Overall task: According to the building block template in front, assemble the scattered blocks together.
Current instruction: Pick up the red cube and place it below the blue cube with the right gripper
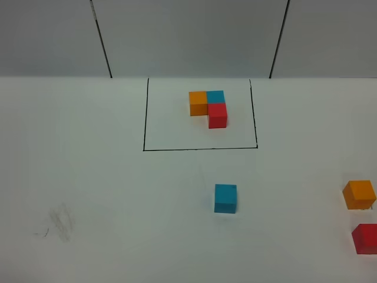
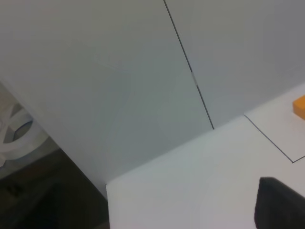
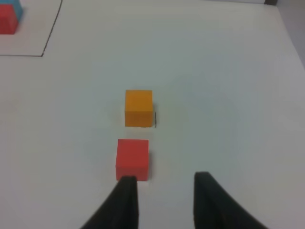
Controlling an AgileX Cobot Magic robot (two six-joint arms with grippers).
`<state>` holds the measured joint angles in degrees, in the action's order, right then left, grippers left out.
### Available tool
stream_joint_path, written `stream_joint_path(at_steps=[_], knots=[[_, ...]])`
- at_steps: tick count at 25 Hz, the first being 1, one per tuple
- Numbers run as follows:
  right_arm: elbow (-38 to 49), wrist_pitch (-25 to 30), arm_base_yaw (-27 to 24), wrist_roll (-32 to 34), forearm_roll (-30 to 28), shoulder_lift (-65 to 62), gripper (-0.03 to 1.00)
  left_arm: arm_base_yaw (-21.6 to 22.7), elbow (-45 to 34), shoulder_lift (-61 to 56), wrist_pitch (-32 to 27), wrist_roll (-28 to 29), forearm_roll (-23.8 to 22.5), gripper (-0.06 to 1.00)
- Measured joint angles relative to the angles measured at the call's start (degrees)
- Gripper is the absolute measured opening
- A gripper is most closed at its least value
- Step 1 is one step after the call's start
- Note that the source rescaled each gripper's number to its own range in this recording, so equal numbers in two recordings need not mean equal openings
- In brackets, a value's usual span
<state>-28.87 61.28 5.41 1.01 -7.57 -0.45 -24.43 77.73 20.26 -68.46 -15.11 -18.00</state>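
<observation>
Right wrist view shows your right gripper (image 3: 164, 200) spread wide and empty, one finger almost touching the red block (image 3: 132, 159), with the orange block (image 3: 138, 108) just beyond it. Both sit far right on the table (image 1: 88, 194). The teal block (image 1: 225, 198) lies mid-table, nearer than the building block template (image 1: 209, 108) inside its black rectangle (image 1: 200, 148). Your left gripper (image 2: 281, 205) shows only a dark corner, but it is mostly open; whether it is closing cannot be told. The cubes look light, rigid and matte, so pinch two opposite flat faces squarely.

The black-bordered L-shaped template (image 1: 209, 108) stands assembled; teal block (image 1: 225, 198), orange block (image 1: 359, 194) and red block (image 1: 366, 239) lie apart.
</observation>
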Motion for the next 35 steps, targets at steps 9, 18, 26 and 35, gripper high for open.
stream_joint_path(at_steps=[9, 18, 26, 35], knots=[[0.0, 0.0, 0.0, 0.0, 0.0, 0.0, 0.0, 16.22, -17.08, -11.62, 0.0, 3.34, 16.47, 0.67], [0.0, 0.0, 0.0, 0.0, 0.0, 0.0, 0.0, 24.87, -36.11, -20.5, 2.46, 11.1, 18.38, 0.66], [0.0, 0.0, 0.0, 0.0, 0.0, 0.0, 0.0, 24.87, -48.0, -20.67, 6.92, 18.31, 16.67, 0.66], [0.0, 0.0, 0.0, 0.0, 0.0, 0.0, 0.0, 24.98, -48.74, -20.72, 7.28, 19.66, 16.02, 0.66]])
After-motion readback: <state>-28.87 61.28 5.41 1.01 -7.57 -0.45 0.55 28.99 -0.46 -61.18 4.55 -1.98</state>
